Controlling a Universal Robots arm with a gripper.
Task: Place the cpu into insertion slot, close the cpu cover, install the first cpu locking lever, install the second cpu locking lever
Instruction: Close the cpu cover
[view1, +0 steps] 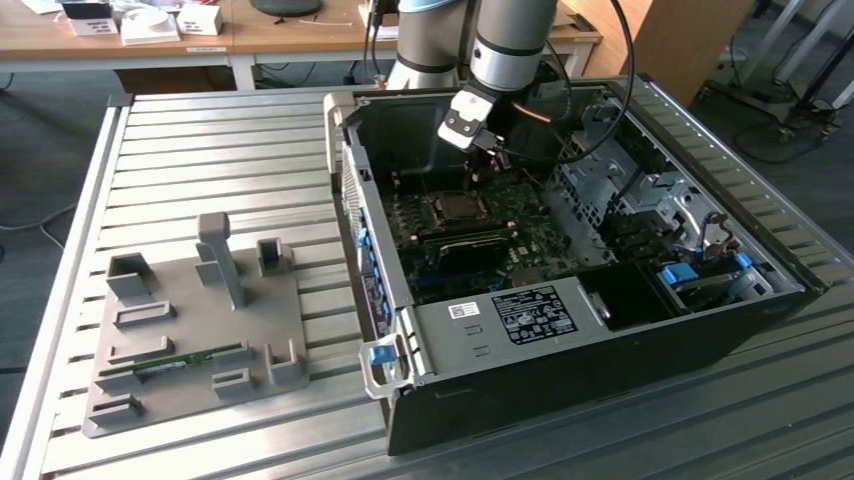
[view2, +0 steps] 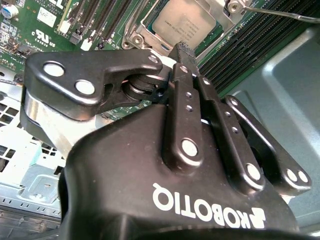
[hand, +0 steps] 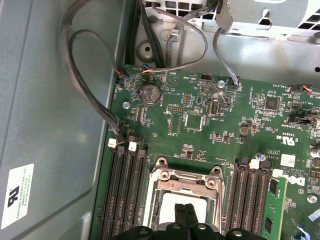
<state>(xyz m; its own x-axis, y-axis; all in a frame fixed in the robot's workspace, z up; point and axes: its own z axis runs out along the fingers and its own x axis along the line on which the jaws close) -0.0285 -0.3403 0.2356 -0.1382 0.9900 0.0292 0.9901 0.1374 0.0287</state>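
End effector (view2: 181, 50) closed tight, empty, over the seated cpu (view2: 184, 22): light, stiff, fragile; I'd grip its edges only.

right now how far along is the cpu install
Partly done: the cpu sits in the insertion slot, and the cpu cover looks lowered around it. In hand: nothing; the gripper is shut, over the cpu. Left: a locking lever looks unlatched; the other I cannot judge.
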